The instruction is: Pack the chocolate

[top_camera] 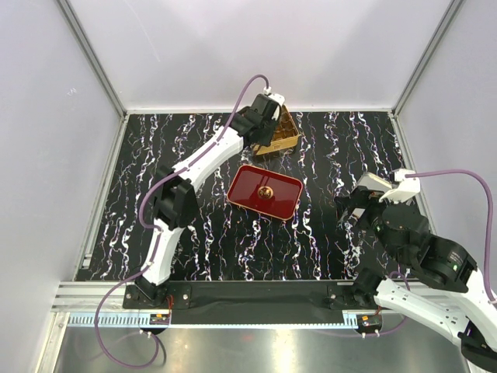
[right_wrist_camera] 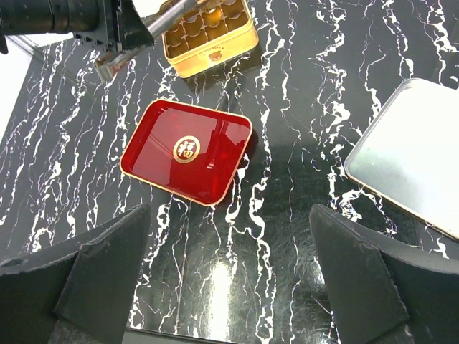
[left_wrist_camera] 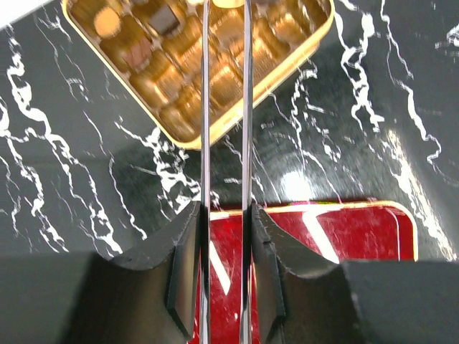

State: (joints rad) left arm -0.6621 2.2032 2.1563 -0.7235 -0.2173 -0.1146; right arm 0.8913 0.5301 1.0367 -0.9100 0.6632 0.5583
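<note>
**Gold tin holds the chocolate, left fingers above it**

Gold-coloured and square, the tin [left_wrist_camera: 188,135] sits at the far side of the black, white-veined table [right_wrist_camera: 287,236]. Its interior is split into small cells. The chocolate [left_wrist_camera: 164,18] lies in those cells. The left wrist view shows a dark square piece near the upper edge, a round tan piece [left_wrist_camera: 107,21] toward the tin's corner, and brownish ones in the cells around them, though the gold reflections make a count uncertain.

The left arm stretches out to the tin. The left gripper [left_wrist_camera: 225,7] carries two long, thin metal fingers [left_wrist_camera: 204,107] that run parallel with only a narrow gap between them and pass over the tin's near rim. Their tips leave the frame at the top, so I cannot tell whether they are pinching a piece.

Just nearer than the tin, apart from it, lies the glossy red tray [right_wrist_camera: 154,154], with a round gold emblem [right_wrist_camera: 185,149] at its middle.

The right gripper [right_wrist_camera: 229,215] hangs above the table to the right of the tray, its dark fingers spread wide with nothing between them. A silvery flat lid [right_wrist_camera: 409,158] rests on the table off to the right side.
</note>
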